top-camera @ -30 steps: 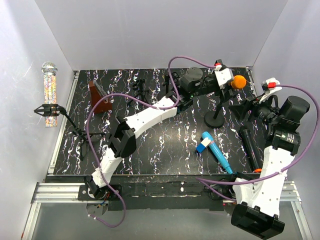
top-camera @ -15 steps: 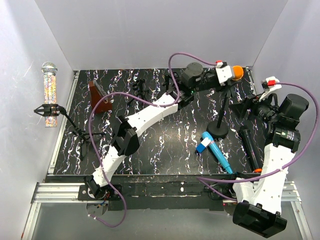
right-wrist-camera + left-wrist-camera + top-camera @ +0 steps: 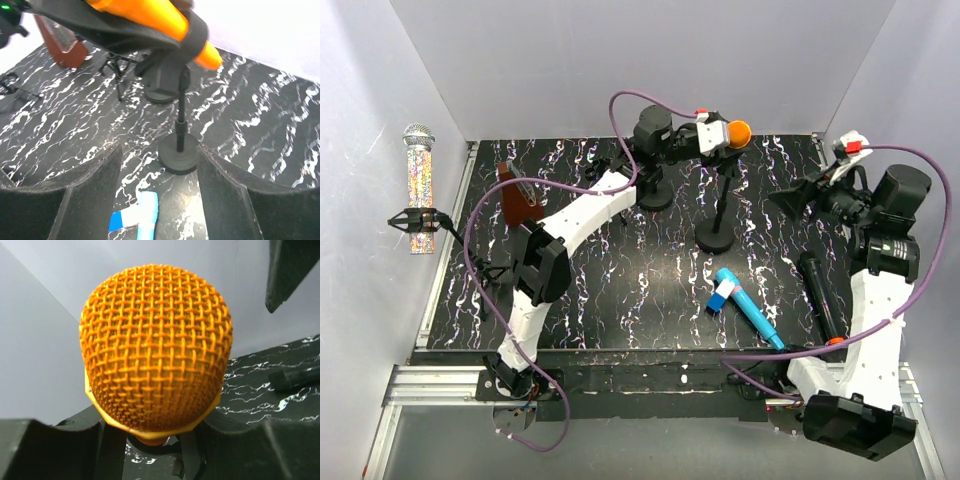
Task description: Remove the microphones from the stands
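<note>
The orange microphone (image 3: 738,131) sits in the black clip at the top of the stand (image 3: 717,236), near the back middle of the table. My left gripper (image 3: 718,135) is shut on its body just behind the mesh head. In the left wrist view that head (image 3: 155,345) fills the frame above the left gripper (image 3: 155,440). The right wrist view shows the microphone (image 3: 150,12) in the clip, the stand (image 3: 179,125) below it, and my right gripper (image 3: 159,150) open short of the base, holding nothing. From above, the right gripper (image 3: 796,200) is right of the stand.
A blue microphone (image 3: 747,303) and a black microphone (image 3: 820,295) lie on the table at the front right. A second round stand base (image 3: 655,196) stands behind the left arm. A glittery microphone (image 3: 418,185) on a tripod stands at far left, beside a brown wedge (image 3: 520,196).
My left gripper closed on the orange microphone and swung left with it. The stand came along, its base sliding left. My right gripper's jaws narrowed slightly.
</note>
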{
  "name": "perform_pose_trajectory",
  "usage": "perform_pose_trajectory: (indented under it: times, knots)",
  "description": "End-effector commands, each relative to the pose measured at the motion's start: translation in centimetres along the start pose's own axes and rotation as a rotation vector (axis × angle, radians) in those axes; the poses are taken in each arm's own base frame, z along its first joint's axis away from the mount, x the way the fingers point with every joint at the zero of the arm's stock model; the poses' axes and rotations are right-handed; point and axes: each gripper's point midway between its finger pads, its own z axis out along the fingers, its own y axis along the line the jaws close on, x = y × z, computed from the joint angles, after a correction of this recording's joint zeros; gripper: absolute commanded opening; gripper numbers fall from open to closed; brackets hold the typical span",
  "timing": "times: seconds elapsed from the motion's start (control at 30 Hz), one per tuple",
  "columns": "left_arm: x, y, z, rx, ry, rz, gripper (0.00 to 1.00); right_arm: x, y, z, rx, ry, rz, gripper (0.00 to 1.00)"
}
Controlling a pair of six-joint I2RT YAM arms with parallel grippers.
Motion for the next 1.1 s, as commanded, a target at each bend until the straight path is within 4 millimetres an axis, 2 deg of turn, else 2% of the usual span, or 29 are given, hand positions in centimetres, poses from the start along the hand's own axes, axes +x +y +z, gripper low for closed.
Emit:
perform_pose_trajectory:
  times: [0.0, 0.13, 0.23, 0.27, 0.37, 0.47, 0.53, 0.67, 0.7, 0.77, 0.83, 0.93, 1.07]
  knots:
    - [-9.0, 1.0, -2.4, -0.006, -0.174, 0.221, 0.00, -3.0, 3.0, 1.0, -0.101, -0.044, -0.168, 0.67]
    - [-8.7, -0.6, -3.7, 0.000, -0.183, 0.227, 0.01, -2.6, 3.6, 2.1, -0.143, -0.027, -0.189, 0.67]
    - [-8.4, -1.2, -4.2, -0.003, -0.161, 0.178, 0.44, -2.9, 3.0, 2.7, -0.141, -0.028, -0.202, 0.67]
    - [-8.0, -1.3, -4.4, -0.007, -0.143, 0.169, 0.56, -3.1, 2.8, 2.9, -0.139, -0.030, -0.212, 0.67]
    - [-7.3, -0.7, -4.7, -0.078, -0.075, 0.117, 0.74, -3.9, 2.2, 3.4, -0.144, -0.037, -0.267, 0.68]
    - [-6.5, -0.3, -5.7, -0.132, 0.013, 0.031, 0.85, -4.8, 2.3, 4.0, -0.194, -0.037, -0.346, 0.71]
    - [-6.3, -0.6, -6.9, -0.155, 0.064, -0.010, 0.88, -5.1, 3.1, 4.5, -0.254, -0.030, -0.398, 0.73]
    - [-4.6, -3.4, -9.6, -0.131, 0.181, -0.062, 0.91, -5.4, 4.7, 5.4, -0.327, -0.034, -0.558, 0.78]
    - [-5.0, -3.6, -10.3, -0.142, 0.192, -0.076, 0.91, -5.6, 5.0, 5.6, -0.336, -0.043, -0.579, 0.79]
    - [-4.6, -4.1, -11.4, -0.158, 0.230, -0.120, 0.92, -6.0, 6.2, 6.3, -0.385, -0.065, -0.622, 0.80]
    - [-4.5, -4.8, -12.1, -0.159, 0.257, -0.162, 0.92, -6.2, 6.9, 7.1, -0.414, -0.073, -0.662, 0.81]
    - [-4.1, -5.9, -12.8, -0.133, 0.300, -0.204, 0.91, -6.6, 6.8, 8.6, -0.427, -0.094, -0.690, 0.81]
    - [-4.3, -6.0, -13.4, -0.147, 0.316, -0.214, 0.91, -6.8, 7.4, 10.4, -0.467, -0.117, -0.710, 0.81]
